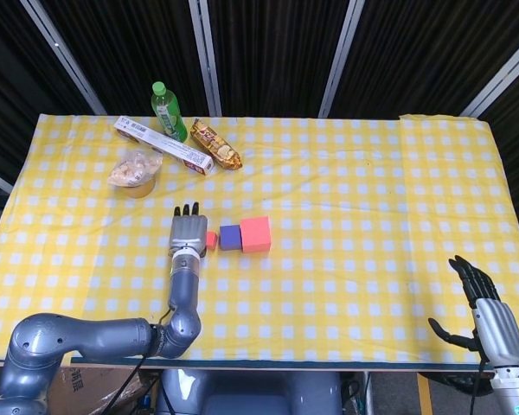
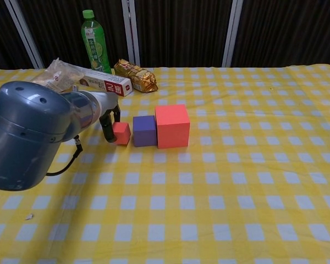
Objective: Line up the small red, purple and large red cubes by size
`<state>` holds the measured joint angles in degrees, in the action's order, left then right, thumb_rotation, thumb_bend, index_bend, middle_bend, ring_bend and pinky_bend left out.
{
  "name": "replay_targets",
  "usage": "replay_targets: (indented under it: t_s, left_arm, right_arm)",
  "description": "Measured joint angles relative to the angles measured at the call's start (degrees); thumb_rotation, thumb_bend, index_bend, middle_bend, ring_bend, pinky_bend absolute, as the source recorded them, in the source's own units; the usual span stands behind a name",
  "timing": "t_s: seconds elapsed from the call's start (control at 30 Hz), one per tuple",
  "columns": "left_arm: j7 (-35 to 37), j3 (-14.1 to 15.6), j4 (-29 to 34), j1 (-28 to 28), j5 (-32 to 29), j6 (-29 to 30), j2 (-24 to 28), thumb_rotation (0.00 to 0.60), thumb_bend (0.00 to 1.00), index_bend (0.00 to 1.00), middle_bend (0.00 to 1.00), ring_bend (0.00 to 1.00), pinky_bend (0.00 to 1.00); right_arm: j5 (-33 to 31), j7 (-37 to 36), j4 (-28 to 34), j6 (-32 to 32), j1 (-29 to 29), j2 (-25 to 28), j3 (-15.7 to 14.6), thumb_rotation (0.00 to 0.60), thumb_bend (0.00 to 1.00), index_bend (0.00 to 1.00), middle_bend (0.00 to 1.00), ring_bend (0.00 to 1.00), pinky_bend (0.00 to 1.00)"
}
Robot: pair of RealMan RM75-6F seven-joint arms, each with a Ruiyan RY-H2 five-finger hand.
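Fingers of left robot hand [image 1: 187,232] grip small red cube [image 1: 211,239].

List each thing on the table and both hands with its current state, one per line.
Small red foam cube: on cloth, held by left robot hand.
Purple foam cube: touching large red foam cube.
Green plastic bottle: upright, capped.
Right robot hand: open, holding nothing.

Both arms are glossy blue-grey with rounded, bulbous joint housings, the one nearest the chest camera bearing small dark screw holes. A thin black cable loops beside the left forearm. The left hand [image 1: 188,232] is silver-backed with black fingers [image 1: 189,210]; the right hand [image 1: 487,304] has the same colours.
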<state>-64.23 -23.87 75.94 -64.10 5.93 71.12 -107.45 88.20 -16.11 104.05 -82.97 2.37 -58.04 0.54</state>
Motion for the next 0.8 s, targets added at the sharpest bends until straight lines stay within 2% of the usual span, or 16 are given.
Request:
replay_targets:
  t_s: [0.43, 0.6, 0.8]
  left_arm:
    - [0.06, -0.8, -0.72, 0.28, -0.04, -1.17, -0.33, 0.6, 0.42, 0.44, 0.0, 0.0, 0.0]
    - [0.46, -0.97, -1.29, 0.31, 0.34, -1.75, -0.83, 0.6, 0.34, 0.36, 0.0, 0.0, 0.0]
    - [0.61, -0.91, -0.78, 0.74, 0.75, -1.48, -0.45, 0.6, 0.31, 0.31, 0.0, 0.0, 0.0]
  right_arm:
    - [0.18, -0.18, -0.09, -0.18, -0.03, -0.05, -0.01, 0.6, 0.31, 0.0, 0.0, 0.0, 0.0]
    - [0.19, -0.18, -0.11, -0.13, -0.01, -0.01, -0.02, 0.6, 0.31, 0.0, 0.0, 0.0, 0.0]
    - [0.13, -0.2, -0.15, -0.13, -0.02, 0.06, -0.02, 0.6, 0.31, 0.0, 0.0, 0.0, 0.0]
